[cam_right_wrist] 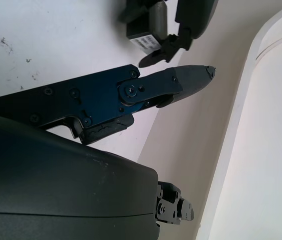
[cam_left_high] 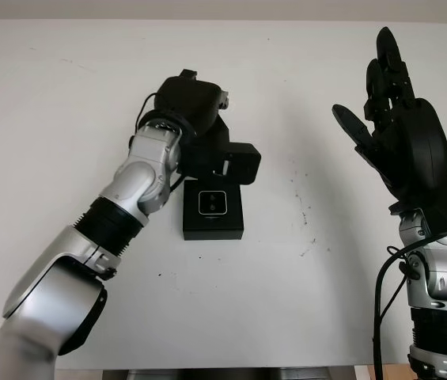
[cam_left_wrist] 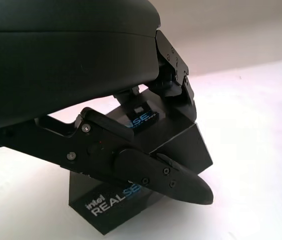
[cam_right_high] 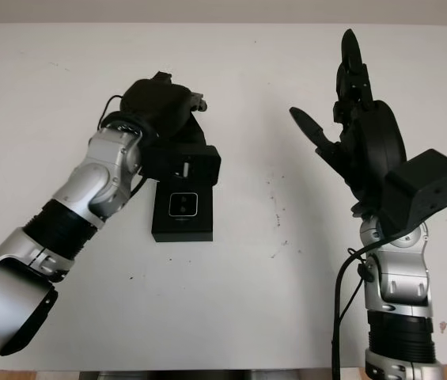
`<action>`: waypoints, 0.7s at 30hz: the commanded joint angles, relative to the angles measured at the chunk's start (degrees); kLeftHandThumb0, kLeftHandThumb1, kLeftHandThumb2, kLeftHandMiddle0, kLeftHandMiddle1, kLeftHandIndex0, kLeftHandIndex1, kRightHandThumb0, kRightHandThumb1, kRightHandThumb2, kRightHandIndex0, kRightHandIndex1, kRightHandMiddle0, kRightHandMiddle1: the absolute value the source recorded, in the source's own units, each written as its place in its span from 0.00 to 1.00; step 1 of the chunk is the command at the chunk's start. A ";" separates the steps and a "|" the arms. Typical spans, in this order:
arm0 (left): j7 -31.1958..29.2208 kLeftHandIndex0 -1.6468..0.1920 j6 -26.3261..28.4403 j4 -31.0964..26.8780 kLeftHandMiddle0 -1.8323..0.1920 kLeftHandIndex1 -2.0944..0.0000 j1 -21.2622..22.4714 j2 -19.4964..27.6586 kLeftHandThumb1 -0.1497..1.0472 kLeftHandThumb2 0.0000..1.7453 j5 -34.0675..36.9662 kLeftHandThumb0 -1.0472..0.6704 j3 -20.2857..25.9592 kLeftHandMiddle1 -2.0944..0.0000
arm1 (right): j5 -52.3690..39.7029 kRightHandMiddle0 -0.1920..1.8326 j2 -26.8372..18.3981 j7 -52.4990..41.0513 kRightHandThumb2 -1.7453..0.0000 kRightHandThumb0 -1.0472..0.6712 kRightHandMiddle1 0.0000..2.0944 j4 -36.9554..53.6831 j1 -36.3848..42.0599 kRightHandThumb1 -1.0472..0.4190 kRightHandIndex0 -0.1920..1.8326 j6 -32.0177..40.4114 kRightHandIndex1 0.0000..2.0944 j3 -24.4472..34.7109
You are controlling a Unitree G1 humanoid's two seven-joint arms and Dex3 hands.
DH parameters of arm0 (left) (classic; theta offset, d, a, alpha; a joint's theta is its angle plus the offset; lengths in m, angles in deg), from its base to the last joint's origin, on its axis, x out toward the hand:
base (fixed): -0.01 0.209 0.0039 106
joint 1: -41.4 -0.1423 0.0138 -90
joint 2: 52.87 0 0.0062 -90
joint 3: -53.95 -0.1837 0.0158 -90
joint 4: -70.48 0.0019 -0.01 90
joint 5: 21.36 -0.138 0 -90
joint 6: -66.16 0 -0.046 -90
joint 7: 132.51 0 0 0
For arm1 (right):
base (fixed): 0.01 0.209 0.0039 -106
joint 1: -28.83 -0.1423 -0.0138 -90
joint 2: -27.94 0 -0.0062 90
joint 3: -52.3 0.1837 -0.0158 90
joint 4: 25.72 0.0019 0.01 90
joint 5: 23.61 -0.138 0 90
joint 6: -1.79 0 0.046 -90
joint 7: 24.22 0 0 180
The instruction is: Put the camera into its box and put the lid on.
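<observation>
When scanning left of centre on the white surface (cam_left_high: 49, 95), find the black box (cam_left_high: 213, 226) lying flat, long side running away from the robot. Bears on its top face a pale square (cam_left_high: 212, 203) with two dark dots; cannot tell whether camera or print. Carries white REALSENSE lettering on one side wall, seen from the left wrist. Over the box's far end, find the left hand (cam_left_high: 187, 99), reaching in on a silver arm from bottom left, palm down, shell beyond that end. From the left wrist, see an upper black piece, the lid (cam_left_wrist: 143, 117), set back a little from the lower part and lettered on its side too. Fingers (cam_left_wrist: 170, 182) curled round it, one crossing in front of the box, the others bent down at the far edge: half open around the lid, touching it. Cannot tell whether seated fully or tilted. At the right, well apart from the box, find the right hand (cam_left_high: 401, 134), held upright above the surface, released, grasping nothing, palm turned toward the box
</observation>
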 commanded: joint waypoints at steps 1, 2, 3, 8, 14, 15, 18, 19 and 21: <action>1.82 0.74 -1.40 0.96 0.85 0.63 2.53 1.49 0.97 0.03 0.56 0.58 0.97 0.29 | -0.38 0.02 -0.32 -0.19 0.93 0.21 0.02 0.99 0.55 0.00 0.00 -0.73 0.00 0.42; 2.21 0.76 -2.40 1.39 0.86 0.57 3.09 2.16 0.97 0.03 1.52 0.58 1.72 0.25 | -0.59 0.02 -0.26 -0.26 0.93 0.22 0.02 1.06 0.53 0.00 0.00 -0.46 0.00 0.44; 2.03 0.77 -3.48 1.40 0.83 0.49 3.60 3.03 0.94 0.03 2.68 0.57 2.56 0.27 | -0.70 0.02 -0.18 -0.23 0.93 0.22 0.02 1.12 0.48 0.00 0.00 -0.22 0.00 0.44; -2.51 0.69 -7.49 -2.29 0.75 0.36 5.26 9.01 0.85 0.03 6.03 0.52 5.39 0.33 | -1.36 0.02 -0.03 -0.57 0.93 0.23 0.02 1.54 0.64 0.00 0.00 0.14 0.00 0.30; -13.25 0.68 -12.41 -12.98 0.68 0.35 2.13 15.00 0.86 0.03 16.06 0.50 11.03 0.32 | -2.51 0.00 0.29 -1.07 0.93 0.24 0.02 1.56 0.70 0.00 0.00 0.21 0.00 0.01; -15.68 0.65 -12.71 -14.75 0.66 0.39 1.40 15.82 0.86 0.03 18.18 0.48 11.99 0.34 | -2.60 0.00 0.42 -1.00 0.93 0.25 0.01 1.52 0.65 0.00 0.00 0.29 0.00 -0.08; -22.25 0.63 -11.94 -20.76 0.66 0.45 -1.17 17.88 0.87 0.03 22.53 0.48 13.96 0.32 | -2.12 0.00 0.59 -0.56 0.93 0.24 0.01 1.52 0.76 0.00 0.00 0.41 0.00 -0.40; -24.74 0.63 -10.35 -23.04 0.66 0.44 -2.01 18.29 0.88 0.03 23.58 0.48 14.49 0.30 | -2.06 0.00 0.60 -0.44 0.93 0.24 0.01 1.67 0.86 0.00 0.00 0.76 0.00 -0.47; -29.09 0.65 -7.46 -27.08 0.67 0.43 -3.57 19.12 0.89 0.03 25.56 0.50 15.42 0.28 | -2.11 0.00 0.62 -0.42 0.93 0.23 0.01 1.67 0.98 0.00 0.00 0.97 0.00 -0.56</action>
